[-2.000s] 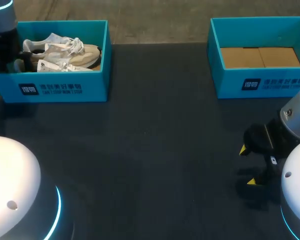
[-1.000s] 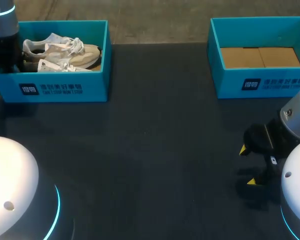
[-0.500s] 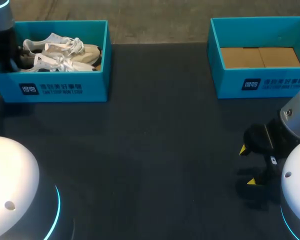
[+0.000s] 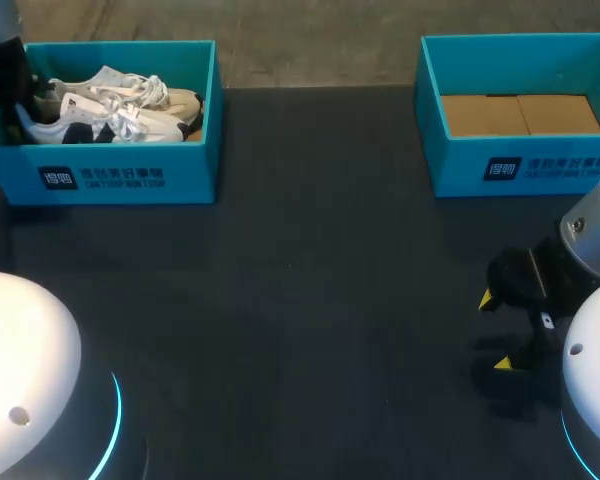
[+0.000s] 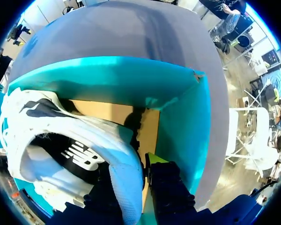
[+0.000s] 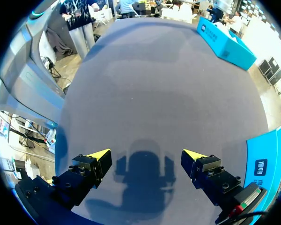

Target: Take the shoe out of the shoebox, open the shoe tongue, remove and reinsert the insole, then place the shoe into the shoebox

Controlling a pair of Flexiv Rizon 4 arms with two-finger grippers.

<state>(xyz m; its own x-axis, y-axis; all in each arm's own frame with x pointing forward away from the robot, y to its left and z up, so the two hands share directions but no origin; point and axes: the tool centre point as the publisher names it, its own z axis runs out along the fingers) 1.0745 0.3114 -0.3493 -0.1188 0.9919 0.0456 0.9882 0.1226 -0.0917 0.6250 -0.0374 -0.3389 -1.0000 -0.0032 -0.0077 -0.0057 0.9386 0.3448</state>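
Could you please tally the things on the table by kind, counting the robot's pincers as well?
Teal cardboard shoeboxes: 2 (left shoebox, right shoebox)
White-and-beige lace-up sneakers: 2 (held sneaker, resting sneaker), both in the left shoebox
Yellow-tipped pincers: 2 (left pincer, right pincer)
Total: 6
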